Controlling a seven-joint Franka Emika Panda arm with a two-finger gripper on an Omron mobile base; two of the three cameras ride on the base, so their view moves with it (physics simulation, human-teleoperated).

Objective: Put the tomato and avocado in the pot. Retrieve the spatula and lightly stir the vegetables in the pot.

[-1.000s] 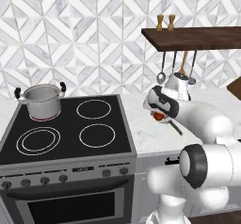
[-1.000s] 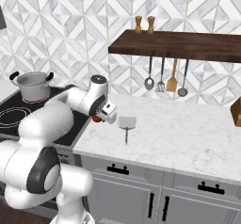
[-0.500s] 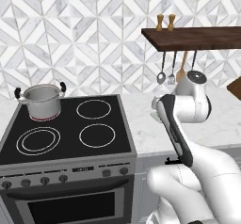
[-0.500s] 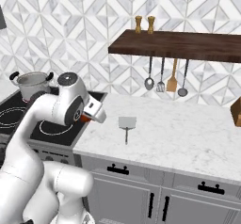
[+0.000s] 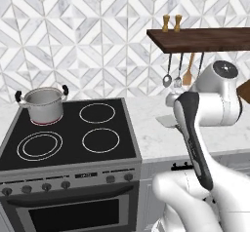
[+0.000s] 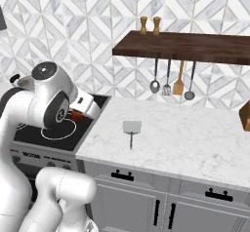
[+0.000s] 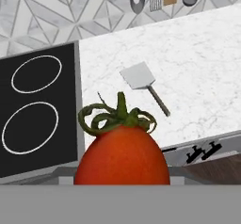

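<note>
While arm swung left | tool stays clamped on tomato | spatula unmoved

The spatula lies flat on the marble counter, blade toward the far wall, handle toward the near edge. Left of it, a tomato shows beneath the arm's hand, above the stove.

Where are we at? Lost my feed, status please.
Gripper shut on tomato, lifted by the stove edge. Pot on back-left burner. Spatula flat on counter. Path looks open.
</note>
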